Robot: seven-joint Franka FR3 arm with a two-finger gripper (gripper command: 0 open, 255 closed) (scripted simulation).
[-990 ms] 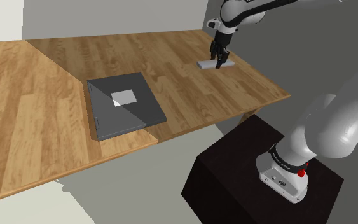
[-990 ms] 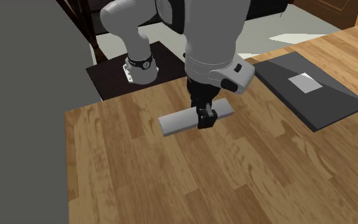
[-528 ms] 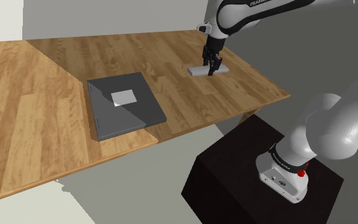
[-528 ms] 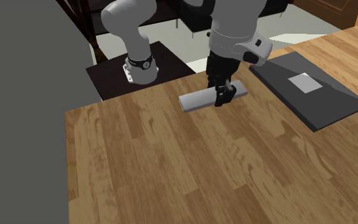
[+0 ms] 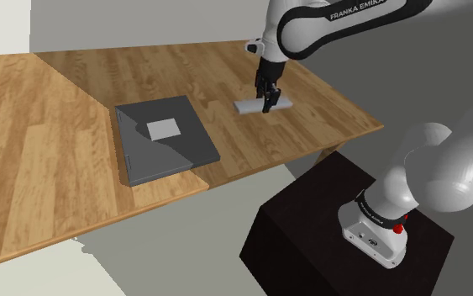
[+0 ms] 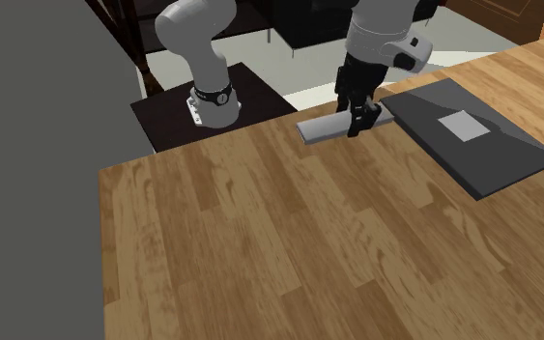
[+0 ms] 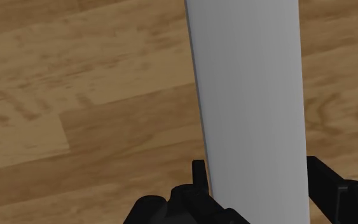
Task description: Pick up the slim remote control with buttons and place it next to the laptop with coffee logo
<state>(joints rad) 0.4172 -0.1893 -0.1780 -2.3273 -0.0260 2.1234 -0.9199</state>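
Shoulder view: jaws are clamping the grey remote (image 5: 283,101) crosswise, holding it over the bench (image 5: 75,168), right of the closed grey laptop (image 5: 165,139) and apart from it.
Second exterior view: remote (image 6: 320,127) is hanging near the laptop's (image 6: 472,135) corner, by the bench edge.
Wrist view: fingers (image 7: 327,181) are pressing both long sides of the plain remote (image 7: 250,95), with wood beneath.
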